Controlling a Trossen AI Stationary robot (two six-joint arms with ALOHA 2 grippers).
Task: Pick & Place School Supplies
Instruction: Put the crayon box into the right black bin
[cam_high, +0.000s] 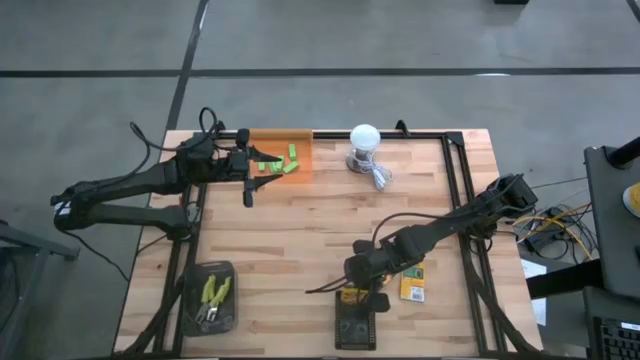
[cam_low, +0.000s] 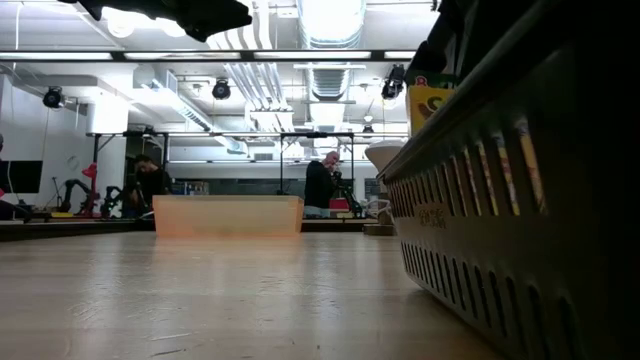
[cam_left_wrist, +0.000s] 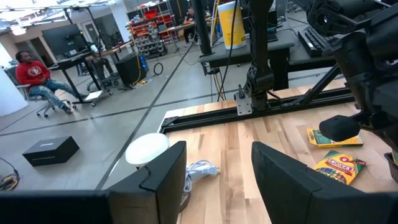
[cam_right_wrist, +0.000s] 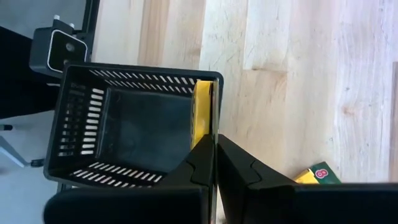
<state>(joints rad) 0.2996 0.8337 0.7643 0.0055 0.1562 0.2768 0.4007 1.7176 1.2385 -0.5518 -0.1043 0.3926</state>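
My right gripper (cam_right_wrist: 214, 165), clamped on a crayon box (cam_right_wrist: 202, 115), hangs at the black basket (cam_right_wrist: 81, 124) wall; shifting further inside before release looks wisest.

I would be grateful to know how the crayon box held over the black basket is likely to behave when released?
The crayon box looks flat and thin, so probably light and fairly stiff. The right claw pinches it edge-on at the basket wall, so it may tip flat once released. Being cardboard, it could dent if squeezed hard.
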